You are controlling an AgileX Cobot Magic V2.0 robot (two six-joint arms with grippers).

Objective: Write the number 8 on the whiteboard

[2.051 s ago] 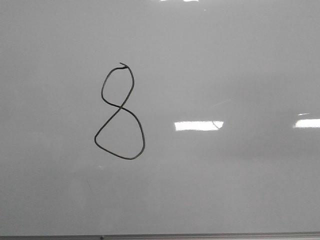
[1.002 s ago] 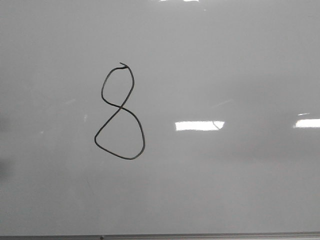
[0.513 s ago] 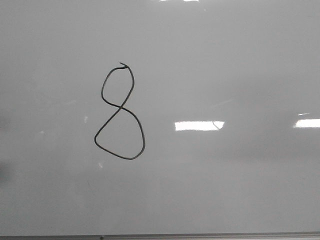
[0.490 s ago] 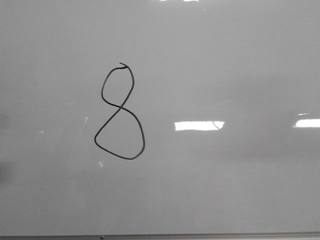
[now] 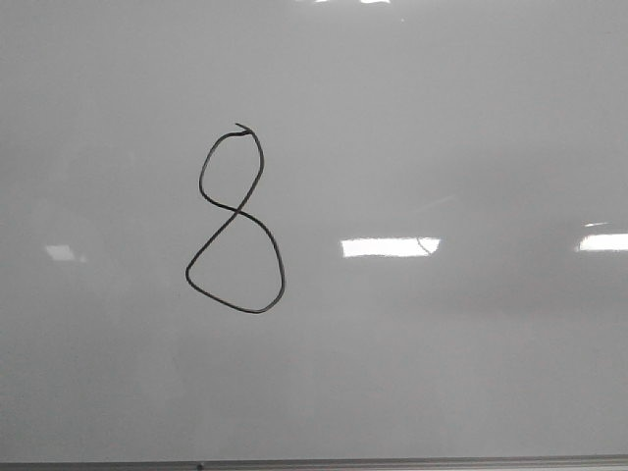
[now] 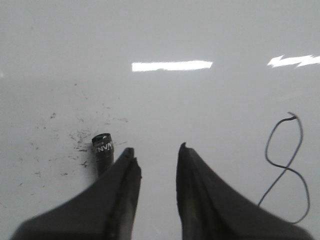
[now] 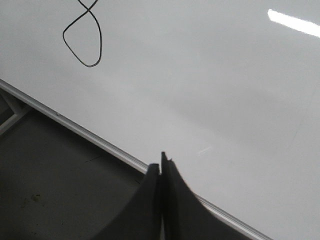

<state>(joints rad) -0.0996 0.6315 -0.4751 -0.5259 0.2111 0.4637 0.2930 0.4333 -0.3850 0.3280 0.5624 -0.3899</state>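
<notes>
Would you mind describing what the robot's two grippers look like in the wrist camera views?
Both are plain matte black. The left gripper has two broad fingers that taper from wide bases to narrow, slightly ragged tips. The right gripper shows the same dark tapered fingers, ending in thin pointed tips. No cables, labels or markings show on either, and the arms themselves are out of view.
</notes>
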